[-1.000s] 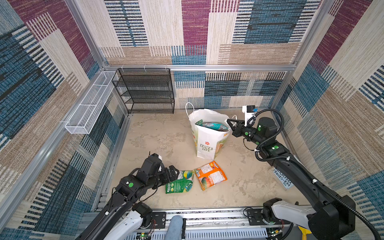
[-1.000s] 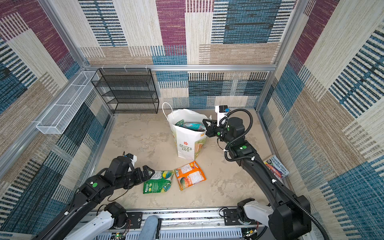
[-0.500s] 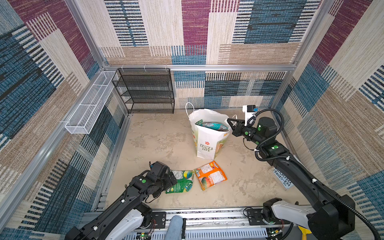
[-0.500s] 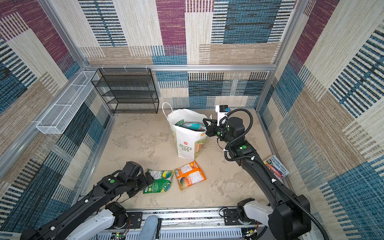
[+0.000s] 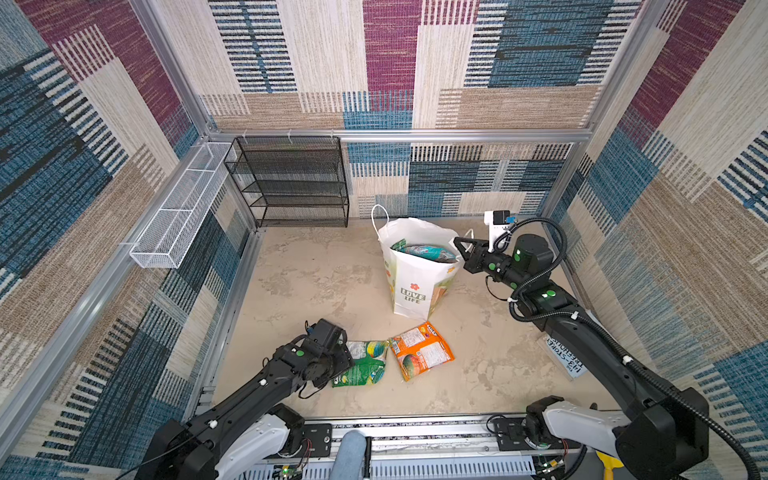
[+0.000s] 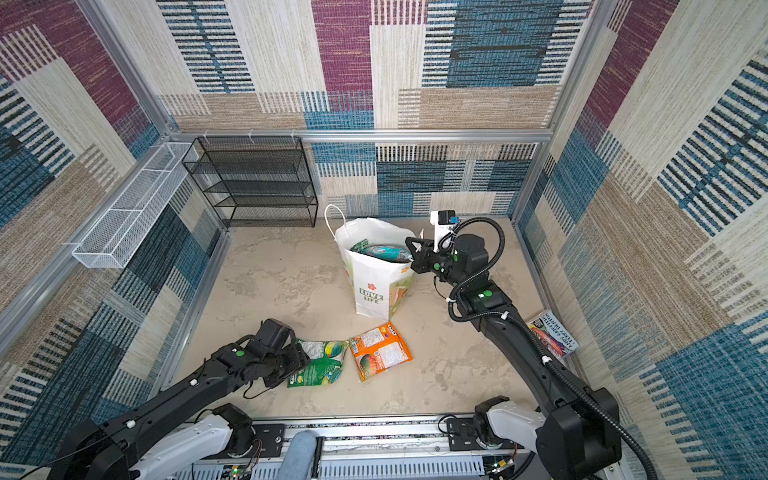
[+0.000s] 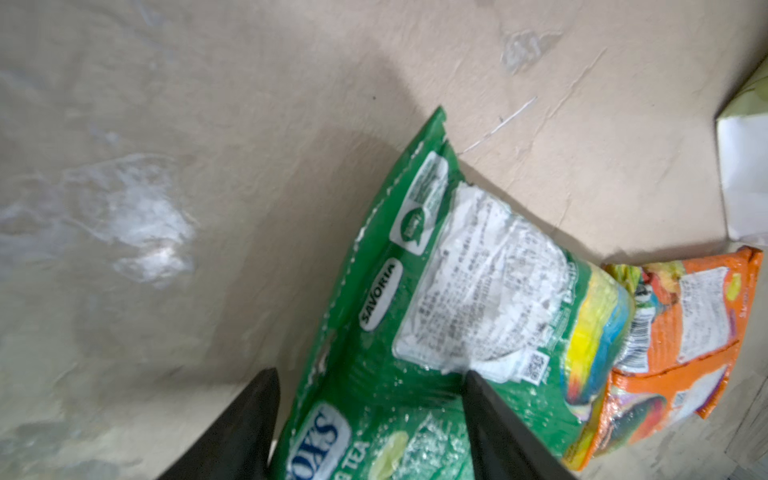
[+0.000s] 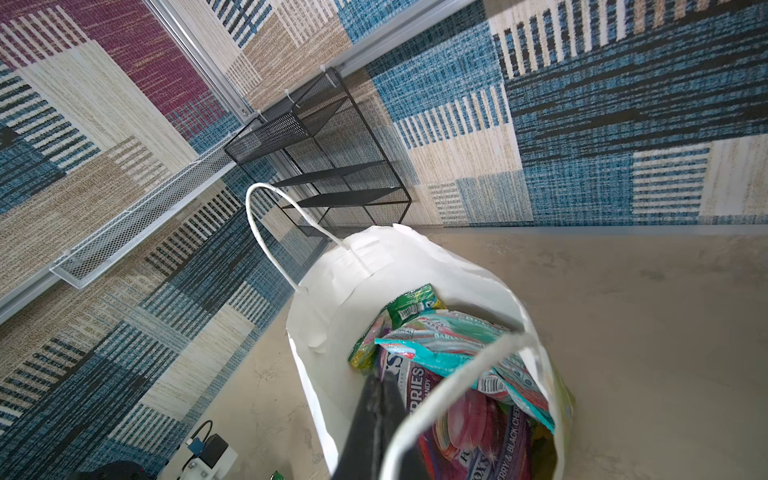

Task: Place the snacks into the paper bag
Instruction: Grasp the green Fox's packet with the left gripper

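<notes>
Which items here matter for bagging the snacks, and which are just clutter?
Job:
- paper bag
- loose green packet
- loose orange packet
- packets already inside

Clutter:
- black mesh shelf
- white wire basket
- magazine

I've swung the left gripper [image 7: 369,372] down and forward onto the near edge of the green snack packet [image 7: 478,266], its fingers [image 7: 245,424] now straddling it and narrowing.
</notes>
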You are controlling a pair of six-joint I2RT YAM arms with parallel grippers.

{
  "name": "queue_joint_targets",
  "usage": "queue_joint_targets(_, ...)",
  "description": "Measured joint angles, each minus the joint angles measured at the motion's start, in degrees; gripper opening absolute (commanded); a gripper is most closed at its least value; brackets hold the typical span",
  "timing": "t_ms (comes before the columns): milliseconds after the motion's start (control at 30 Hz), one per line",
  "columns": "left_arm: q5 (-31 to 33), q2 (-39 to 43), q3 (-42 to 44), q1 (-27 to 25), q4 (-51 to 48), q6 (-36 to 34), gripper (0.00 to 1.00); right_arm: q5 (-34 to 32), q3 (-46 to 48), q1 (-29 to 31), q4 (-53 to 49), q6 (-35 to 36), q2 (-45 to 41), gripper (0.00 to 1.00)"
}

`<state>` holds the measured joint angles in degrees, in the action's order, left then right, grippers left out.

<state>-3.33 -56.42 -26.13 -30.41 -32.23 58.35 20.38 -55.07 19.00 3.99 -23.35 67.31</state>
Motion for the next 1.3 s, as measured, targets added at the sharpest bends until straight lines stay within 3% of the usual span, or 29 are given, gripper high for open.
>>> queue_joint_targets(233,-0.31,-0.94,1.07,0.00,2.67,0.20,0.55,0.00,0.00,0.00,0.00,0.00,0.00,0.01)
queue_joint_targets(633,-3.54,-2.73,2.32,0.02,9.07,1.53,0.24,0.02,0.00,0.00,0.00,-0.20,-0.02,0.01)
queue_joint_targets(833,-5.07,0.28,2.38,0.02,9.33,2.95,0.06,0.02,0.00,0.00,0.00,-0.20,-0.07,0.01)
queue_joint_targets(1100,-6.08,11.30,1.05,0.02,5.25,5.81,0.00,0.02,0.00,0.00,0.00,-0.20,-0.11,0.01)
queue_joint_targets(1300,-5.79,16.31,-6.25,0.02,0.09,6.34,0.00,0.02,0.00,0.00,0.00,-0.20,-0.17,0.01)
